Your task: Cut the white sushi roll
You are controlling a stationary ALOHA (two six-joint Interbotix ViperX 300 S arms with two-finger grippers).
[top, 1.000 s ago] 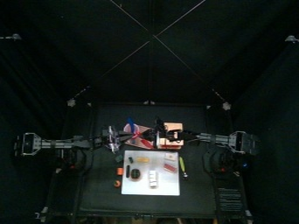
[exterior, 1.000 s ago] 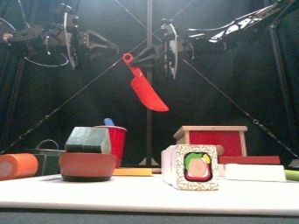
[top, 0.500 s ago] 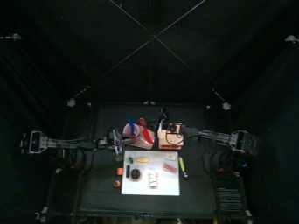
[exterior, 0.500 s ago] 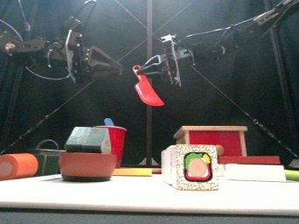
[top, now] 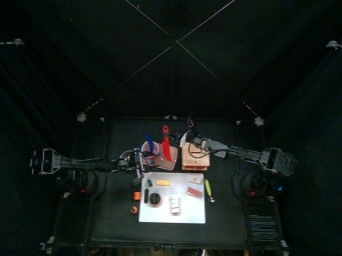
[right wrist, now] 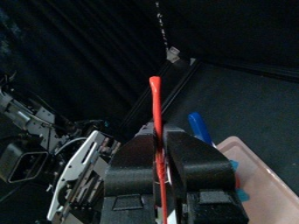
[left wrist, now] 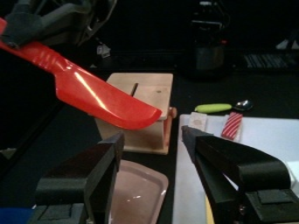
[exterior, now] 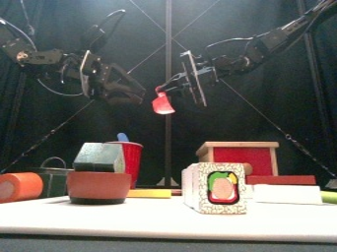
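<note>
- My right gripper point(exterior: 184, 84) is clamped on the handle of the red plastic knife point(left wrist: 87, 83), held high above the table's back half.
- My left gripper point(left wrist: 158, 179) has its jaws spread wide, nothing between them, just beside the blade.
- The white sushi roll with the dark wrap point(top: 155, 200) lies on the white rectangular cutting board point(top: 190, 210), near its middle, below and forward of both grippers; long axis too small to tell.
- The small orange piece point(top: 162, 182) and red-pink piece point(top: 193, 190) share the board; the open wooden box point(left wrist: 138, 109) sits to the right of the knife, behind the board.
- I judge the knife must come forward and down, clear of the box.
</note>
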